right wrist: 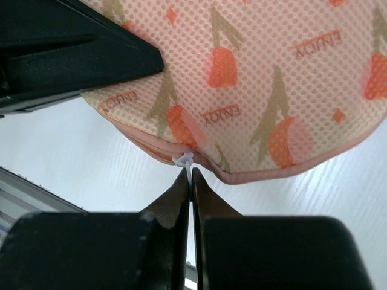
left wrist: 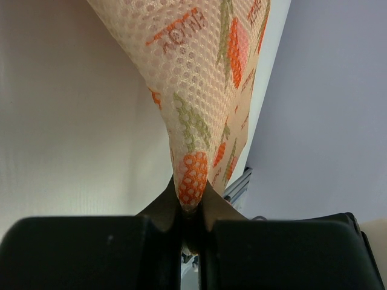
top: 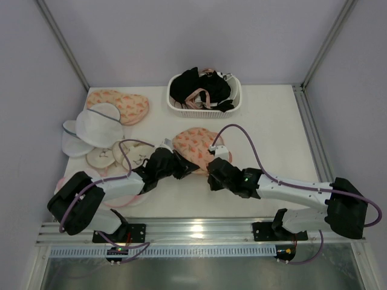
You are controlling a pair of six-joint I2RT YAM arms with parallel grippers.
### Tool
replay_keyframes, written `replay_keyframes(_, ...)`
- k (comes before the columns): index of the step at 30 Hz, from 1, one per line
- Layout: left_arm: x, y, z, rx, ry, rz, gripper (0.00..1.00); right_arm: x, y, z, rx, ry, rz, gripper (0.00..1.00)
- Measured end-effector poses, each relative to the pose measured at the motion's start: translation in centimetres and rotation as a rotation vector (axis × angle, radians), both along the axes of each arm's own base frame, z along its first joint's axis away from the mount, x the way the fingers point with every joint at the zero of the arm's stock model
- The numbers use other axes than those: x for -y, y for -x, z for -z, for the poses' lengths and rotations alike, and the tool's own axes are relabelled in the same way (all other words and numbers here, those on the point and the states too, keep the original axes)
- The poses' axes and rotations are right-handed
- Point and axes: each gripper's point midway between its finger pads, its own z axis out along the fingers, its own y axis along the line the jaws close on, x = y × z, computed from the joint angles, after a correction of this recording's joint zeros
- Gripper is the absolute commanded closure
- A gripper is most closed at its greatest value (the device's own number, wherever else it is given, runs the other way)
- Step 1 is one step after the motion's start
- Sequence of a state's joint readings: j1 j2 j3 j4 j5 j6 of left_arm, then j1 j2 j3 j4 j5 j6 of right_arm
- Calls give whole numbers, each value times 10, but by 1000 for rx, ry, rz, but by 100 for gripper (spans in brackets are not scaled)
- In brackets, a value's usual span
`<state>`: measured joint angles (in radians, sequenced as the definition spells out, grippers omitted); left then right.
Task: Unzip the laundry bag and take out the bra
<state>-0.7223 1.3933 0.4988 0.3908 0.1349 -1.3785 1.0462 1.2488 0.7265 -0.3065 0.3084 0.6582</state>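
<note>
The peach laundry bag (top: 195, 145) with orange print lies at the table's middle, between my two grippers. My left gripper (top: 181, 166) is shut on a pinched fold of the bag's mesh (left wrist: 192, 175) at its near left end. My right gripper (top: 213, 170) is shut on the white zip pull (right wrist: 184, 162) at the bag's pink zip rim (right wrist: 254, 176), on its near edge. The left gripper's black finger (right wrist: 72, 48) shows in the right wrist view, on the bag. The zip looks closed. The bra is hidden.
A second peach bag (top: 121, 106) lies at the back left. White mesh bags (top: 97, 127) and cream round bags (top: 115, 154) lie behind the left arm. A white basket (top: 233, 103) with black garments stands behind the bag.
</note>
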Motion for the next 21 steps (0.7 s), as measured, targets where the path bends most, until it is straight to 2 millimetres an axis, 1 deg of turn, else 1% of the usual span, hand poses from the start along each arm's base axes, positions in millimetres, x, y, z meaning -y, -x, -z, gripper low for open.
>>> replay_keyframes(8, -2, 2, 1, 8, -26, 23, 100, 21, 12, 3, -38, 62, 2, 96)
replay_keyframes(13, -6, 0, 0, 16, -49, 59, 100, 33, 15, 9, -54, 108, 33, 96)
replay_keyframes(16, -5, -1, -7, 31, -50, 107, 100, 49, 13, 17, -58, 181, 82, 96)
replay_keyframes(18, 0, 0, -12, 45, -50, 158, 100, 63, 12, 26, -65, 246, 121, 96)
replay_keyframes(21, 6, 2, -14, 63, -56, 223, 100, 84, 6, 38, -81, 337, 189, 96)
